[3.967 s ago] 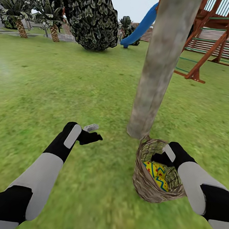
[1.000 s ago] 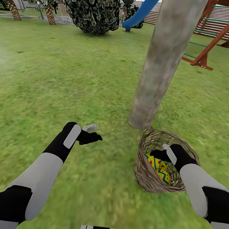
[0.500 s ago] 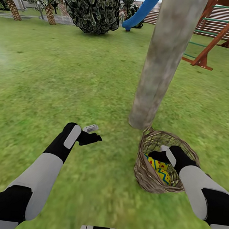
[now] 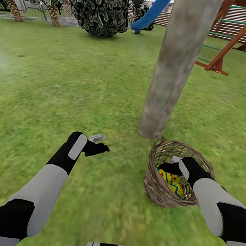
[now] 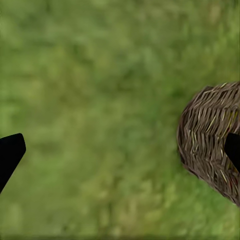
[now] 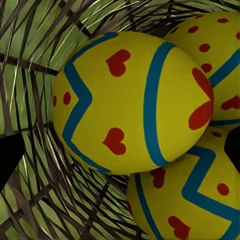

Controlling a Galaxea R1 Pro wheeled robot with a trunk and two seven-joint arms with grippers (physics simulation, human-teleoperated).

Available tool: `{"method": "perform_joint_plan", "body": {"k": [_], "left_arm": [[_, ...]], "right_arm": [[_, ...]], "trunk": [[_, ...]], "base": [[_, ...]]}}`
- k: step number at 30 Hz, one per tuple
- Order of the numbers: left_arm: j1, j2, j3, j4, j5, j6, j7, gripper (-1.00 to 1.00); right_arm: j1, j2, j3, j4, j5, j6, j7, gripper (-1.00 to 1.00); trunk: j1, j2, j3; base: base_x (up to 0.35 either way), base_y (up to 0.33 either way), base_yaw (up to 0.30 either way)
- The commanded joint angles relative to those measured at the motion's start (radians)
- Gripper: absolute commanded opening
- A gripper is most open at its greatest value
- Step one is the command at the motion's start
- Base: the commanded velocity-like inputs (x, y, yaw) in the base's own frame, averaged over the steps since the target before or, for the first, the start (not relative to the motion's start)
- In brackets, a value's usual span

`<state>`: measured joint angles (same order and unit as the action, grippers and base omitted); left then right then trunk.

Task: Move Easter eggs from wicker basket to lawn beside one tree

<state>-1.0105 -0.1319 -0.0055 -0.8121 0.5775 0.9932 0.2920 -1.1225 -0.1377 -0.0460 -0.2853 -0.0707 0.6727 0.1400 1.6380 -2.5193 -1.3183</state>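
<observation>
The wicker basket (image 4: 153, 188) stands on the lawn (image 4: 66, 86) right at the foot of the thick grey-brown tree (image 4: 175, 68). Yellow Easter eggs (image 4: 172, 184) with blue zigzags and red marks lie in it. My right gripper (image 4: 167, 167) reaches inside the basket just above them, open. In the right wrist view its gripper (image 6: 120, 150) has one black fingertip at each side edge, spread around the nearest egg (image 6: 132, 100). Two more eggs (image 6: 220, 60) (image 6: 190, 200) lie beside and under it. My left gripper (image 4: 99, 144) hovers open and empty over the grass left of the basket (image 5: 210, 135).
A dark leafy bush (image 4: 100, 7) and short palms (image 4: 14, 7) stand far back on the left. Behind the tree are a blue slide (image 4: 153, 11) and a wooden playset (image 4: 231, 40), with a slatted fence beyond. Open grass spreads left of the trunk.
The camera tilted down after the earliest frame. Over the last second my right gripper has sunk a little deeper into the basket. The left arm has held still.
</observation>
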Motion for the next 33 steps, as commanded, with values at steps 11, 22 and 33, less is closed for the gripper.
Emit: {"method": "perform_joint_plan", "body": {"k": [11,22,33], "left_arm": [[0.000,0.000,-0.001,-0.002,0.010,0.002,0.006,1.00],[0.000,0.000,-0.001,-0.002,0.011,0.002,0.006,1.00],[0.000,0.001,-0.001,-0.001,0.011,0.002,0.007,1.00]], "right_arm": [[0.000,0.002,-0.004,0.000,-0.004,0.006,0.000,1.00],[0.000,0.000,-0.005,-0.001,-0.001,0.005,-0.003,1.00],[0.000,0.000,-0.005,0.000,0.001,-0.005,-0.008,1.00]], "trunk": [[0.000,0.000,-0.001],[0.000,0.000,-0.001],[0.000,0.000,-0.001]], "base": [[0.044,0.000,0.000],[0.011,-0.001,0.000],[0.040,-0.036,0.000]]}}
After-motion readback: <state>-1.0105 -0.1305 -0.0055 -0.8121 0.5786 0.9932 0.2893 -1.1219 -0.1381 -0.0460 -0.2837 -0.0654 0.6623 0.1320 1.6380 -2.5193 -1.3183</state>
